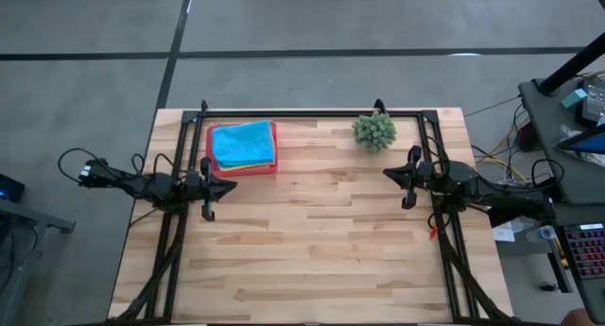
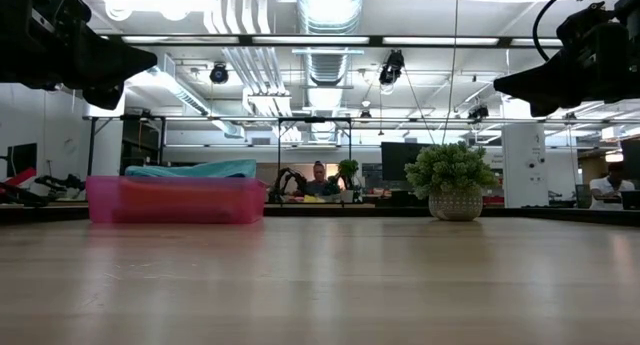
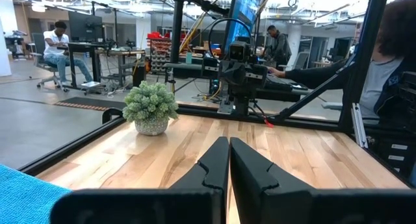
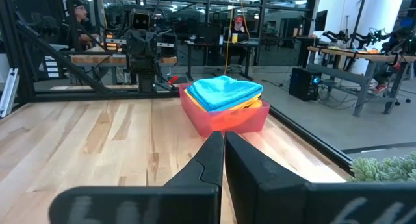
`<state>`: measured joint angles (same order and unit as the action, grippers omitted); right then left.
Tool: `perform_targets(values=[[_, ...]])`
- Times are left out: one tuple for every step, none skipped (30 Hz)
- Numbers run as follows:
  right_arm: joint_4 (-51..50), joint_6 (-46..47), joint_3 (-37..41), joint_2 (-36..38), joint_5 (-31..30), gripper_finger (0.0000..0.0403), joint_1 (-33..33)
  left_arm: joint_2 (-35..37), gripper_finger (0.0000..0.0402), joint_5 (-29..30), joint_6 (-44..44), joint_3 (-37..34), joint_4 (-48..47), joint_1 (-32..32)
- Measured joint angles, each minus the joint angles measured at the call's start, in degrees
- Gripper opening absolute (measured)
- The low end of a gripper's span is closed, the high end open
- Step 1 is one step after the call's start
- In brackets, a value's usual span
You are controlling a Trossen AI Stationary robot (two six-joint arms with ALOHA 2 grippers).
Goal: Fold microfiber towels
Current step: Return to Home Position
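Both the left gripper (image 3: 229, 141) and the right gripper (image 4: 223, 134) hover at opposite sides of the counter (image 1: 321, 241), fingers closed on nothing, towels (image 1: 243, 143) stacked in the far-left pink tray (image 1: 242, 170), so homing seems nearly finished.

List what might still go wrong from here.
The blue towel bulges above the rim of the pink tray; it might slump or unfold over the edge. The left gripper, shut, sits near that tray, and the right gripper, shut, sits near the plant; a careless swing may knock either.
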<state>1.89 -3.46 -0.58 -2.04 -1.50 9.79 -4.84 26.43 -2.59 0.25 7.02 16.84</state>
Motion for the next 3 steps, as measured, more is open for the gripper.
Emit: perform_targets(values=[[0.0,0.0,0.0,0.0,0.0,0.0009,0.0,0.0,0.0000,0.0,0.0,0.0,0.0,0.0],[0.0,0.0,0.0,0.0,0.0,0.0009,0.0,0.0,0.0000,0.0,0.0,0.0,0.0,0.0],[0.0,0.0,0.0,0.0,0.0,0.0009,0.0,0.0,0.0000,0.0,0.0,0.0,0.0,0.0]])
